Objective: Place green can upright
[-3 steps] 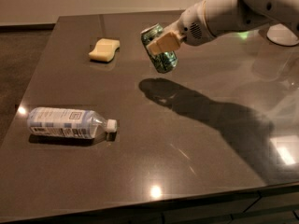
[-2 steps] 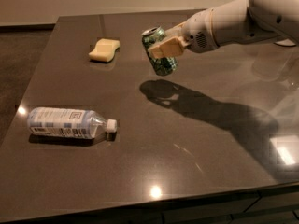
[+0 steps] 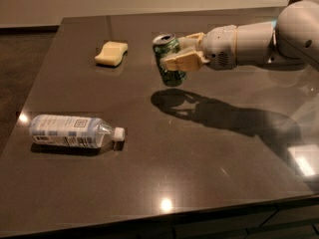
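The green can (image 3: 168, 58) is a small dark green patterned drink can with a silver pull-tab top. It hangs nearly upright, tilted slightly, a little above the dark table (image 3: 149, 173) near the back middle. My gripper (image 3: 180, 54) reaches in from the right on a white arm and is shut on the can's side. The can's shadow lies on the table just below and in front of it.
A clear plastic water bottle (image 3: 72, 131) lies on its side near the table's front left, cap pointing right. A yellow sponge (image 3: 111, 53) sits at the back left. The table's front edge runs along the bottom of the view.
The arm has lowered and levelled out, and the can in the gripper has turned from tilted to nearly upright, staying in about the same spot above the table.
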{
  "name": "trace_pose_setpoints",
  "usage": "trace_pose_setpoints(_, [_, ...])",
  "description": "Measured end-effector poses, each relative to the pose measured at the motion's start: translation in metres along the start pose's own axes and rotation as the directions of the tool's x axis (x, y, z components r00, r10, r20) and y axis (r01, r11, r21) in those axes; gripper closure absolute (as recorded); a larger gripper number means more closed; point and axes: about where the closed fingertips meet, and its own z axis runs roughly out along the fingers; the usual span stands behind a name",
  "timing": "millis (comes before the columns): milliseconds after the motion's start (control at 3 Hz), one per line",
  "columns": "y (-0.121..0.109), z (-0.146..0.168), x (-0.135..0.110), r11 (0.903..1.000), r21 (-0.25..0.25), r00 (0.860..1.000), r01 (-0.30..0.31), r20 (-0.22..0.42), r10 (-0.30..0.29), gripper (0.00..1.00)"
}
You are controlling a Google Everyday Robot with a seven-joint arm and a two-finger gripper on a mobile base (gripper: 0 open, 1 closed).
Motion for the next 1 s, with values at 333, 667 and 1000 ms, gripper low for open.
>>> trace_pose_setpoints(333, [0.007, -0.001, 0.008, 0.999, -0.03, 0.997, 0.033, 0.066, -0.031, 1.0])
trace_pose_setpoints(667, [0.01, -0.002, 0.019, 0.9987, -0.047, 0.993, 0.022, 0.115, -0.017, 1.0])
trace_pose_setpoints(1000, [0.011, -0.003, 0.027, 0.9982, -0.06, 0.987, -0.002, 0.159, 0.012, 1.0])
